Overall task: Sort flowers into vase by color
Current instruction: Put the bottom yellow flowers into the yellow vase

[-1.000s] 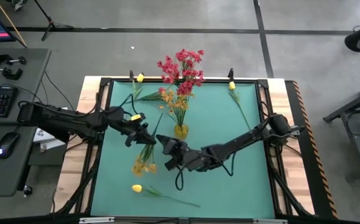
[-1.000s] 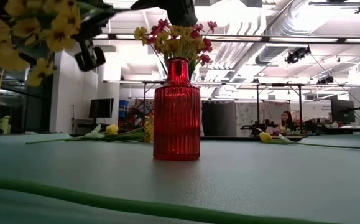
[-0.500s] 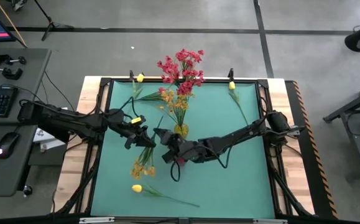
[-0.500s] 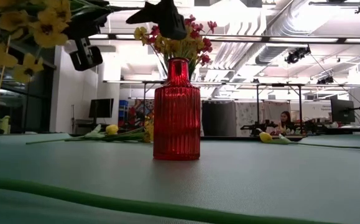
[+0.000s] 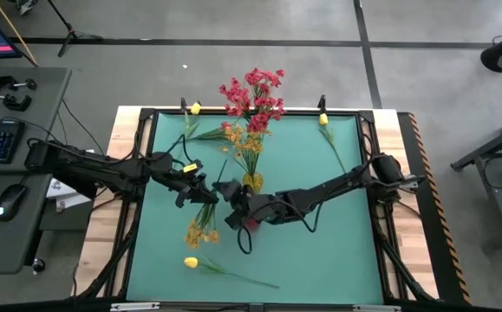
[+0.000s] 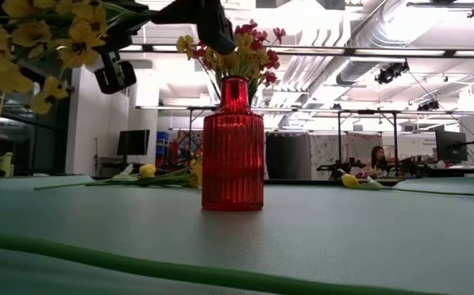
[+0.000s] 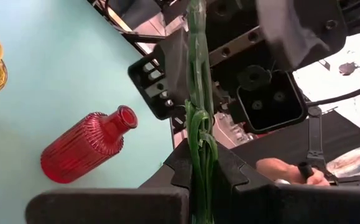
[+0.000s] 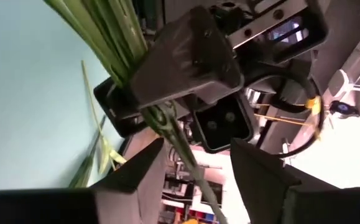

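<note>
My left gripper (image 5: 196,185) is shut on a bunch of orange-yellow blossoms (image 5: 200,230) (image 6: 32,41) with green stems (image 7: 198,118), held above the table. My right gripper (image 5: 227,196) (image 8: 198,168) is open, just right of the left one. Its fingers stand on either side of the same stems (image 8: 167,127); I cannot tell whether they touch. An empty red vase (image 5: 251,223) (image 7: 86,146) stands under the right arm. Behind it, a yellow vase (image 5: 252,183) holds pink-red and orange-yellow flowers (image 5: 252,100). My left gripper pinches the bunch's green stems (image 7: 198,146) between its two fingers, several stems together. The bunch is lifted clear of the table. Its blossoms (image 5: 200,230) hang toward the near edge, and the bare stem end (image 7: 196,37) reaches on toward my right gripper.
Single yellow tulips lie on the green mat: one near the near edge (image 5: 191,262), one at the far left corner (image 5: 195,109), one at the far right (image 5: 323,120). A desk with keyboard and mouse (image 5: 3,208) stands left of the table.
My right gripper has moved only a little, close beside my left gripper; its open fingers stand around the held stems. The bunch in my left gripper has bobbed slightly.
</note>
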Tool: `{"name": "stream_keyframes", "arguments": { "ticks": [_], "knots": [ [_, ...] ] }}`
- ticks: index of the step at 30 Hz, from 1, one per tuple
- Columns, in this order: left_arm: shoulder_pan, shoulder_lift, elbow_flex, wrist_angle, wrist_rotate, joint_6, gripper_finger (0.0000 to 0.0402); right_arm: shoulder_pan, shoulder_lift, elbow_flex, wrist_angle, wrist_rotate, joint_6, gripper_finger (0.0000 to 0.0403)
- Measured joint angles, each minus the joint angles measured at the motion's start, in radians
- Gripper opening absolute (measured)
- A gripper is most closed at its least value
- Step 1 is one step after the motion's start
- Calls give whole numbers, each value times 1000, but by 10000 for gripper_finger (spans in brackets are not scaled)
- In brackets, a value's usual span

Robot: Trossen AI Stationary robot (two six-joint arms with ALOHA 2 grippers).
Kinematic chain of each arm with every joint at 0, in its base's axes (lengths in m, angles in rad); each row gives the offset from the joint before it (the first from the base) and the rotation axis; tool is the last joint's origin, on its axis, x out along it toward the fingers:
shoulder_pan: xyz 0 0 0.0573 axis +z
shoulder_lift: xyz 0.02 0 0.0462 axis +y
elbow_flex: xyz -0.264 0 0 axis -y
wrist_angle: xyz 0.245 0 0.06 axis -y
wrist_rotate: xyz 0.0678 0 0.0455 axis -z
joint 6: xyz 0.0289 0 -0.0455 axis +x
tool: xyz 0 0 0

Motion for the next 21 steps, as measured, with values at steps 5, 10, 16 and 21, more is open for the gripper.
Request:
{"name": "stream_keyframes", "arguments": {
  "ticks": [5,10,16,21],
  "knots": [
    [0,0,0,0,0,0,10,-22,0,0,-50,-8,38,155],
    [0,1,0,-6,-6,-5,10,-37,0,0,-95,-11,79,154],
    [0,1,0,-1,-5,-4,10,-39,0,0,-77,-27,91,153],
    [0,1,0,-1,-7,-1,10,-39,0,0,-69,-27,95,126]
  ]
}}
